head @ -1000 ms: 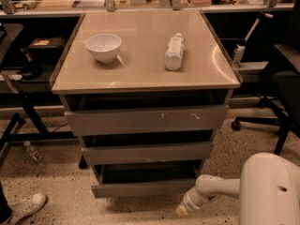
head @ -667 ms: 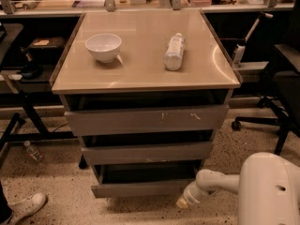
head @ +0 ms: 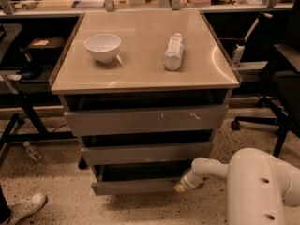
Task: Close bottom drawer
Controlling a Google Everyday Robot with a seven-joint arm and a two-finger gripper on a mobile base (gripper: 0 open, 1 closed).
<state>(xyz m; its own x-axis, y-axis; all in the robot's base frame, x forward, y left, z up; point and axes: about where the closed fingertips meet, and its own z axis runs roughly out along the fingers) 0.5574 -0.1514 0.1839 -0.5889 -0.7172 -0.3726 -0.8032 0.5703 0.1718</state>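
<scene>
Bottom drawer (head: 136, 185) still open; gripper (head: 179, 187), state unclear, has moved forward against its front.

Single white arm enters from lower right corner. Bulky rounded link (head: 262, 186) fills bottom right of view, small dark holes on its near face. Slimmer forearm (head: 211, 167) leaves its upper left side, runs leftward, then bends downward. Wrist (head: 191, 178) is short ribbed cylinder, angled down-left. Gripper (head: 180, 187) at arm's end, low in view, right of centre, pointing down-left, tip tan-coloured.
</scene>
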